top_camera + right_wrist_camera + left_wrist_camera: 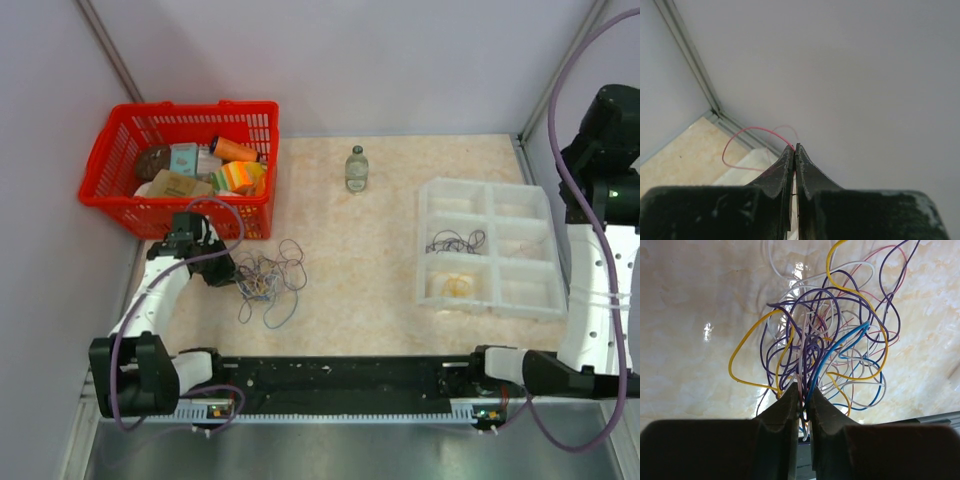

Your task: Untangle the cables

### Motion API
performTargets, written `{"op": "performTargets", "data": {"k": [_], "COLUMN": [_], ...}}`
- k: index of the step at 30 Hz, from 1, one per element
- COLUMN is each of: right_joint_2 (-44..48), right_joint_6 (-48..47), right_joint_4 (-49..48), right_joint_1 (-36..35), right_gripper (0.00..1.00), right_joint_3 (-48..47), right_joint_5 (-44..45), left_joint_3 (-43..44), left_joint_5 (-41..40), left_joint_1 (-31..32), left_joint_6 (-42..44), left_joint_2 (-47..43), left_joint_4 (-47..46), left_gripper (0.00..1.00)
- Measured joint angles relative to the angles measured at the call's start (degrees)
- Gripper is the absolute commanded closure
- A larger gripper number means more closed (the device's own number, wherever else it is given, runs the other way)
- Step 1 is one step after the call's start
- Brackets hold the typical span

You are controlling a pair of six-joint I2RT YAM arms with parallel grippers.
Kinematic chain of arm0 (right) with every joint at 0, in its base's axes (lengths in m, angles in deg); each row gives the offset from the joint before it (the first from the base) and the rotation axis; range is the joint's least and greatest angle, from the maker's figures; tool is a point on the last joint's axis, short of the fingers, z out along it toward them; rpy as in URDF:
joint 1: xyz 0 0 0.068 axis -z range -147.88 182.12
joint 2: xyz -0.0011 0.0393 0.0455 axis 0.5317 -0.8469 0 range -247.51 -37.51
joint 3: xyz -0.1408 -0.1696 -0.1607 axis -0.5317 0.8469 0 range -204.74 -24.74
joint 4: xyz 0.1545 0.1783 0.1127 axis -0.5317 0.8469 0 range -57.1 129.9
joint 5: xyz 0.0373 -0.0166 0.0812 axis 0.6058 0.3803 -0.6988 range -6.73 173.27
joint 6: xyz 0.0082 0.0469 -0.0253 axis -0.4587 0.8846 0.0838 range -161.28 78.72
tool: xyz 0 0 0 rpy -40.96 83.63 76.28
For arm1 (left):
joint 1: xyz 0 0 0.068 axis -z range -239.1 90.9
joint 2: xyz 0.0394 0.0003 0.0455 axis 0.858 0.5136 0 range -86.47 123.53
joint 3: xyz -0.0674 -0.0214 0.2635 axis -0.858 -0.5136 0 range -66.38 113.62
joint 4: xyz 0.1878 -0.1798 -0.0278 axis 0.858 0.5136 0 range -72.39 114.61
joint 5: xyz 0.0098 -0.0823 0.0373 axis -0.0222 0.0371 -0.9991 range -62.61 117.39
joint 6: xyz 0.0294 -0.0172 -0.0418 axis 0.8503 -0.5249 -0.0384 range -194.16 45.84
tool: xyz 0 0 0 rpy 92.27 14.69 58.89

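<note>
The cables are a tangle (270,280) of thin purple, yellow, blue, white and red wires on the beige table, left of centre. My left gripper (230,277) is at the tangle's left edge. In the left wrist view the gripper (803,396) is shut on several strands of the tangle (825,340). My right gripper (794,148) is raised against the right wall and shut on a thin red wire (753,127) that loops out to the left. A white compartment tray (520,212) holds dark wires (455,242) and yellow wires (458,285) in separate compartments.
A red basket (190,107) full of items stands at the back left, close behind the left arm. A small bottle (357,168) stands at the back centre. The tray's corner (740,172) shows below the right gripper. Walls enclose the table.
</note>
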Motion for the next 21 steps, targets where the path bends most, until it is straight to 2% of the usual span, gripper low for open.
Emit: {"op": "performTargets", "data": {"k": [9,13,17,21], "right_joint_2": [7.74,10.91,9.84,5.35], "right_joint_6": [12.57,19.74,24.9,26.49], "right_joint_4": [5.92,8.87,10.38,10.47], "right_joint_1": [1.75,7.06,10.25,11.41], "right_gripper": [1.0,1.0,1.0,1.0], "right_joint_3": [20.68,30.25,36.96,37.9], "right_joint_5": [-8.81,-15.19,-19.02,-21.27], "left_joint_3": [0.74,1.46,2.58,2.91], "left_joint_5": [0.07,0.04,-0.07,-0.22], "left_joint_1": [0.04,0.04,0.09,0.13], "left_joint_6": [1.66,2.47,2.93,2.99], "left_joint_2": [3.78,5.77,7.98,9.27], "left_joint_4": [-1.46,-1.81,-1.9,-1.57], "left_gripper": [0.83,0.83,0.83,0.83]}}
